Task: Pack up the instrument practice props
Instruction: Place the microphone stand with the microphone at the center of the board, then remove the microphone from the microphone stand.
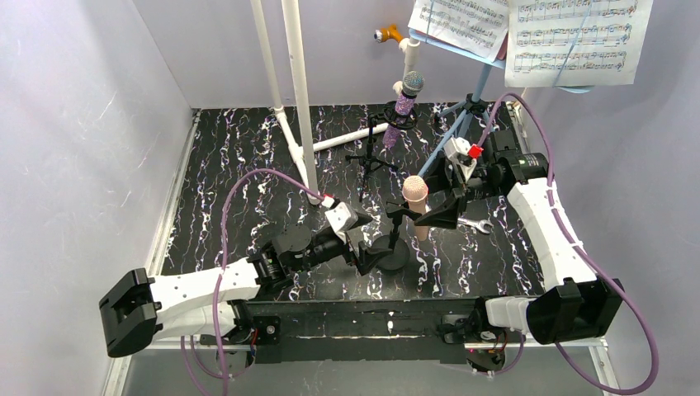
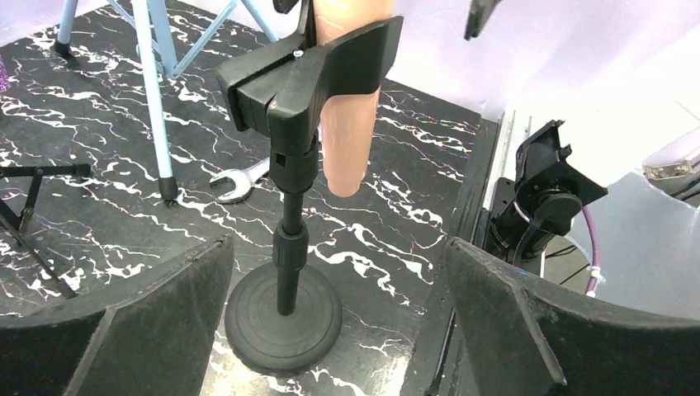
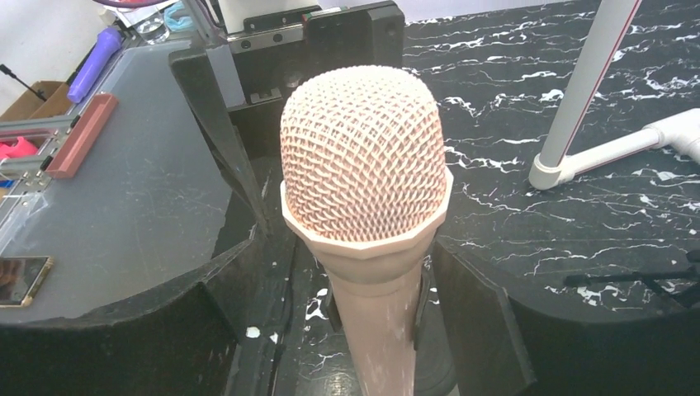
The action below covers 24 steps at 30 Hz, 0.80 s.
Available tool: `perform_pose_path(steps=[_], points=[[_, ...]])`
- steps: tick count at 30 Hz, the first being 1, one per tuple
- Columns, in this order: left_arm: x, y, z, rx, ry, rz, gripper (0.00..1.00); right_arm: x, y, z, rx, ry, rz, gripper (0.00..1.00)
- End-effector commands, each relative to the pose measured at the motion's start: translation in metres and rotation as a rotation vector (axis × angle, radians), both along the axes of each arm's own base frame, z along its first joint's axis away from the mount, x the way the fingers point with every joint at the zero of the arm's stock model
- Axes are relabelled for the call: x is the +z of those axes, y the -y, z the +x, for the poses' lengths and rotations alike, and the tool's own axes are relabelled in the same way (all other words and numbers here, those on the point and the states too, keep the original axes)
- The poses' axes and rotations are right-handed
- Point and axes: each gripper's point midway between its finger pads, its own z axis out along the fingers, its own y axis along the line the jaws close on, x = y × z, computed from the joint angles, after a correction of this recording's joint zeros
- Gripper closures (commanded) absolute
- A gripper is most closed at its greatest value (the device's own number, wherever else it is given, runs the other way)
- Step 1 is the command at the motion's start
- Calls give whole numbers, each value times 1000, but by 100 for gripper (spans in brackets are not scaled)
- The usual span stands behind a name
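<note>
The peach microphone (image 1: 415, 194) stands upright in the clip of the black round-base holder (image 1: 391, 254). My right gripper (image 3: 363, 330) is open and straddles the microphone's (image 3: 363, 165) body just below the mesh head, with a gap on each side. Well above the table, my left gripper (image 2: 338, 322) is open, its fingers (image 2: 165, 330) close to the holder without touching it. Further back, the purple glitter microphone (image 1: 406, 99) sits on the black mic tripod (image 1: 371, 161). The light-blue music rack (image 1: 466, 115) carries sheet-music pages (image 1: 569, 37).
A silver wrench (image 1: 477, 223) lies on the black marbled table right of the holder, also seen past the stand as the wrench (image 2: 239, 181). White plastic pipes (image 1: 297, 91) rise at the back left. Walls close in the table at the left, back and right.
</note>
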Motion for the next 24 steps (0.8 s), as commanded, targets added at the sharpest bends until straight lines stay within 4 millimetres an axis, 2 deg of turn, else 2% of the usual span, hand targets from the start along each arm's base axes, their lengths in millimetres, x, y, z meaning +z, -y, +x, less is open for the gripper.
perform_pose_path(steps=[1,9,15,21,24], points=[[2,-8,-3,-22,26,37,2,19,-3,1,19,50,40,20],[11,-6,-6,-67,104,64,2,19,-4,6,20,82,33,48],[31,-4,7,-92,210,82,2,19,-3,8,16,109,21,73],[47,-2,30,-140,202,57,6,19,-3,7,13,118,16,80],[54,8,32,-196,210,51,8,18,-2,7,12,116,14,81]])
